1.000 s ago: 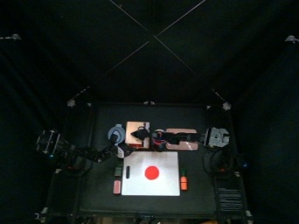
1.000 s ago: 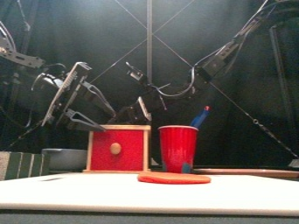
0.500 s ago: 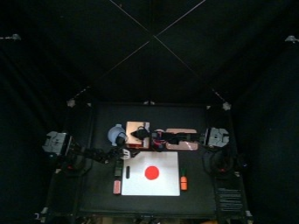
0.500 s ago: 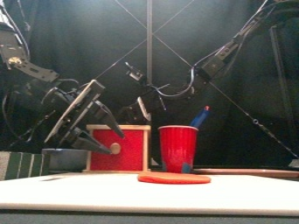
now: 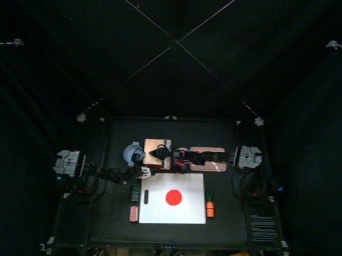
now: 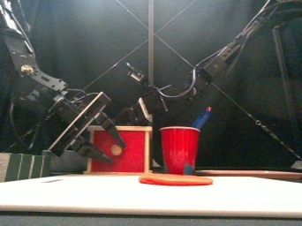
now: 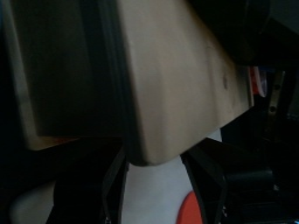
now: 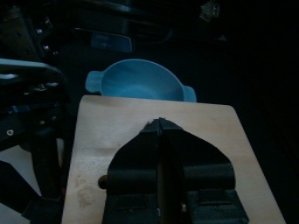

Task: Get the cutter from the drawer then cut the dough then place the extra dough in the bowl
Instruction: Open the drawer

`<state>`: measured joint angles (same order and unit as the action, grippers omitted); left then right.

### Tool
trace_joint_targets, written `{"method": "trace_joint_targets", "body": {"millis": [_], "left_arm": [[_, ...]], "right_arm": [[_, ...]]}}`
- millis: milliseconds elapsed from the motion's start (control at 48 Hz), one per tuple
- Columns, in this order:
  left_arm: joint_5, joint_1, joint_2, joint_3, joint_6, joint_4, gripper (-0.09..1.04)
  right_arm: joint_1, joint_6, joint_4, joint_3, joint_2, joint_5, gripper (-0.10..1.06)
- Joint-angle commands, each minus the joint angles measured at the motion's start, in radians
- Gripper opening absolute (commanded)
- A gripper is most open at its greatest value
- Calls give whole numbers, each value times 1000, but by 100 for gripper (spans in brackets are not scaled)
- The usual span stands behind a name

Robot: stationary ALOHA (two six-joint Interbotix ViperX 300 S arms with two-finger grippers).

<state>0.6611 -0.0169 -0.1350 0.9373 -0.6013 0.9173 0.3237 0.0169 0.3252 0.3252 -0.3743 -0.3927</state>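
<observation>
1. Step: opening the drawer (image 6: 127, 152); cutter unseen, presumably inside; dough (image 6: 177, 180) lies whole on the board (image 5: 154, 212).
2. Left gripper (image 7: 156, 162): jaws apart, straddling the box (image 6: 132, 132) edge; right gripper (image 8: 163, 127): jaws together over its top.
3. Next: catch the drawer and pull, box steadied.

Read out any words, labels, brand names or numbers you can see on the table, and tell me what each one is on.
No text can be read on any of these things.
The wooden box, red cup, white cutting board, dough and bowl show no lettering.
</observation>
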Motion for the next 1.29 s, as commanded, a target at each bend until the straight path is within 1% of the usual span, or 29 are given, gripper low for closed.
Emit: {"method": "trace_joint_targets", "body": {"millis": [21, 396, 500, 688, 792, 896, 1104, 1292], "left_arm": [[15, 8, -8, -35, 3, -2, 80], [41, 8, -6, -23, 11, 2, 79], [41, 5, -8, -23, 11, 2, 74], [38, 2, -11, -23, 11, 2, 59], [37, -3, -8, -23, 9, 0, 55], [35, -20, -5, -20, 5, 2, 54], [31, -97, 11, -26, 5, 38, 54], [31, -138, 28, -17, 8, 60, 54]], "right_arm": [[-3, -2, -2, -8, 12, 9, -3], [-11, -2, -3, -2, 2, 9, -3], [-11, -2, -2, -5, 0, 9, -3], [-11, -2, -3, -3, 0, 9, -3], [-11, -2, -3, -3, 0, 9, -3], [-11, -2, -3, -5, 0, 9, -3], [-5, -2, -2, -6, 2, 14, -3], [-5, -2, 2, -5, 3, 21, -3]]}}
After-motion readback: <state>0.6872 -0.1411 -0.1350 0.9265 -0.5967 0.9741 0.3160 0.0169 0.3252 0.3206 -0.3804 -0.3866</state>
